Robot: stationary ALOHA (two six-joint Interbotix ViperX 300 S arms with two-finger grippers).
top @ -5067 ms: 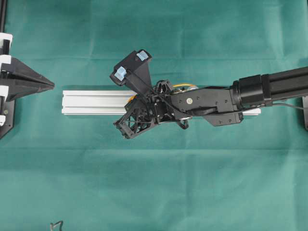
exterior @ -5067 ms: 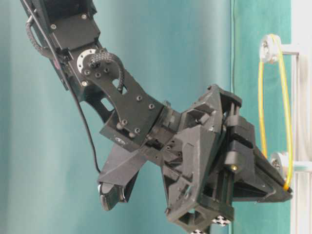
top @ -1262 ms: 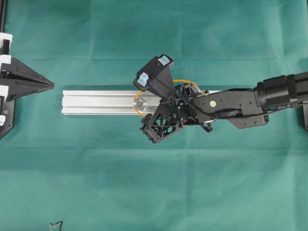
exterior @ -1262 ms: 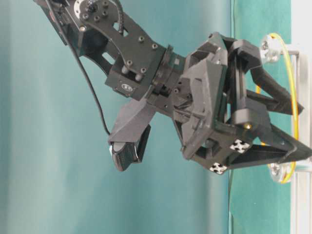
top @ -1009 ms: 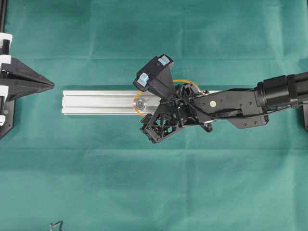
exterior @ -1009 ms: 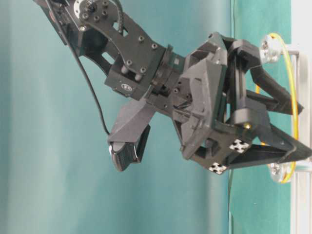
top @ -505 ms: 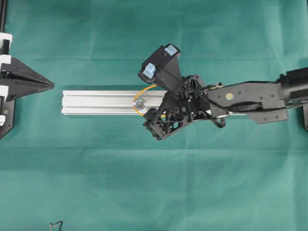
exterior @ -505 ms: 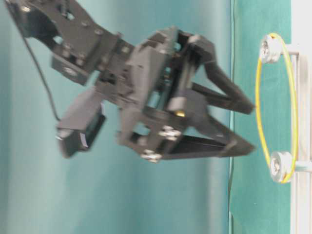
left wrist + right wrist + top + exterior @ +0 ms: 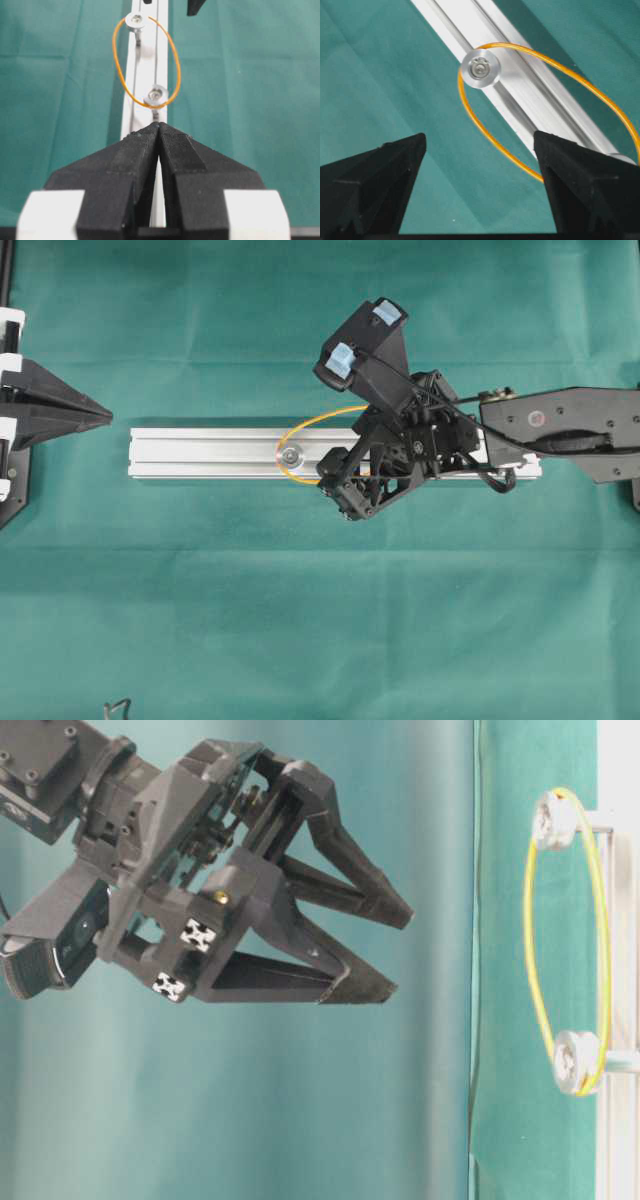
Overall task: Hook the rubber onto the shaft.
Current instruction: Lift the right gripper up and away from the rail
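Two silver pegs (image 9: 555, 818) standing up from an aluminium rail (image 9: 200, 453) hold the orange rubber band (image 9: 530, 950), looped around both. Clear of it hangs the right gripper (image 9: 392, 950), jaws spread wide and empty. Left gripper (image 9: 159, 127) sits pressed closed at the rail's end.

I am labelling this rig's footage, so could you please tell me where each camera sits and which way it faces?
Overhead exterior: above, looking straight down on the rail; right gripper open, left gripper at the left edge.
Table-level exterior: low, along the cloth; right gripper hangs clear of the rubber.
Left wrist: behind the shut left gripper, facing along the rail.
Right wrist: between the open fingers, looking down.
All four share the rubber looped on two shafts.
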